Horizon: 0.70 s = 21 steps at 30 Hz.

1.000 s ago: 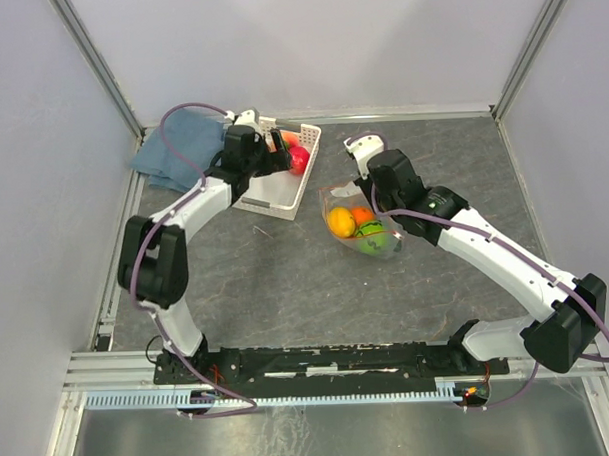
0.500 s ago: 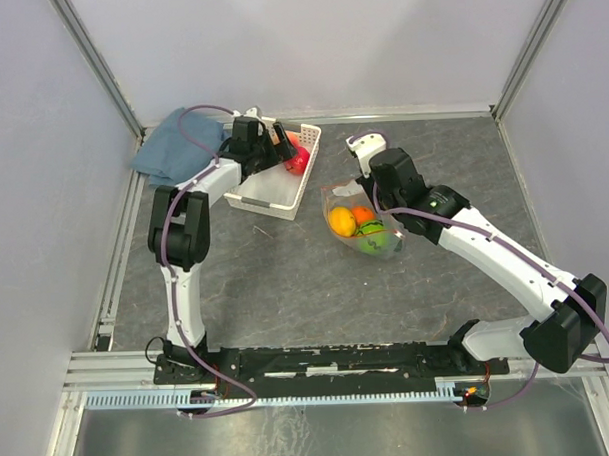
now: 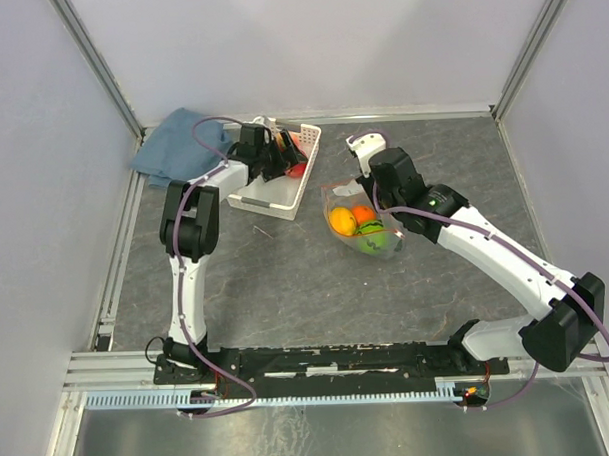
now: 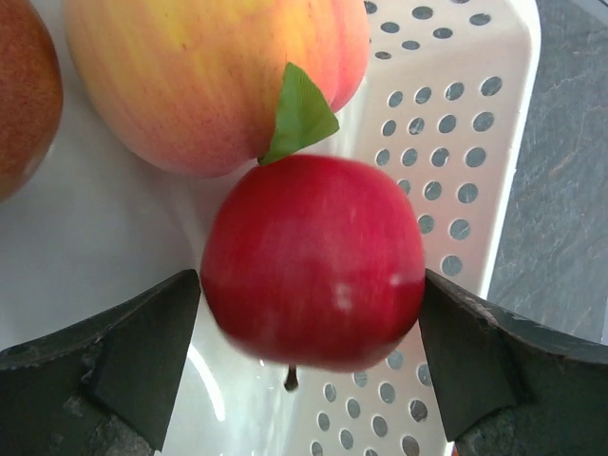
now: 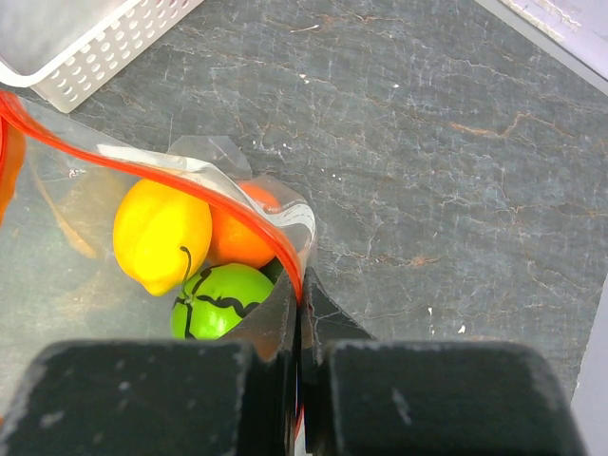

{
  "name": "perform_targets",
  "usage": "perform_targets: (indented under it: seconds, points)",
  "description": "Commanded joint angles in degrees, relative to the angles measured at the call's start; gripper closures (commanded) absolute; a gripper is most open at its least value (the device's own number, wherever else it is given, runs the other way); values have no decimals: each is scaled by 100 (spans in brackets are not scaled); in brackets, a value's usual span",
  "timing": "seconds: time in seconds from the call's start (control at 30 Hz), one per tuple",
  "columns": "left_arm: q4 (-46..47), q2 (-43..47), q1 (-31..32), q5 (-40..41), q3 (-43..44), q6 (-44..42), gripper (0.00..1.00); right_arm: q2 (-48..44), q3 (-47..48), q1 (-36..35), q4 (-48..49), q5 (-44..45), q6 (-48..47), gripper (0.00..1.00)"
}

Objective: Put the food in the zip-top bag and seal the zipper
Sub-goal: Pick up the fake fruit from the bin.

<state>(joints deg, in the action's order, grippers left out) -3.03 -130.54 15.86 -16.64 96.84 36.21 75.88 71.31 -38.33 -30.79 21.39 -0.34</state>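
Note:
My left gripper (image 3: 280,155) is inside the white basket (image 3: 273,195). Its jaws stand open close on either side of a red apple (image 4: 313,261), which looks blurred. A large peach-and-yellow fruit (image 4: 209,76) with a green leaf lies just behind the apple, and a brownish fruit (image 4: 24,85) is at the left edge. My right gripper (image 5: 302,304) is shut on the orange-red zipper strip (image 5: 223,204) of the clear zip-top bag (image 3: 356,226), holding its mouth open. A yellow lemon (image 5: 161,233), an orange (image 5: 242,237) and a bright green fruit (image 5: 218,299) are in the bag.
The white basket (image 4: 456,142) has perforated walls and stands at the back left, next to the bag. A blue folded cloth (image 3: 176,142) lies to the left of the basket. Grey walls with metal rails enclose the table.
My left arm has folded closer and its gripper has moved into the basket around the red apple. The right arm and the bag have not moved.

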Motion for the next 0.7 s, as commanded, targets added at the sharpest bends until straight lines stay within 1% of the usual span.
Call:
perform_targets:
  seconds: [0.0,0.1,0.2,0.5,0.67]
  points:
    - [217,-191,-23,-235,327,273,0,6,5,33,205,-12,-10,99]
    - [178,-214,-17,-230,309,231,4,10,5,37,205,-20,-10,99]
    - [170,-49,-26,-83,138,104,8,19,-2,43,206,-29,-2,99]
    - [303,990,-22,395,-808,-279,25,-1,17,38,205,-154,38,99]
    - [354,1666,-13,549,-1391,-365,30,-6,24,42,205,-226,75,99]
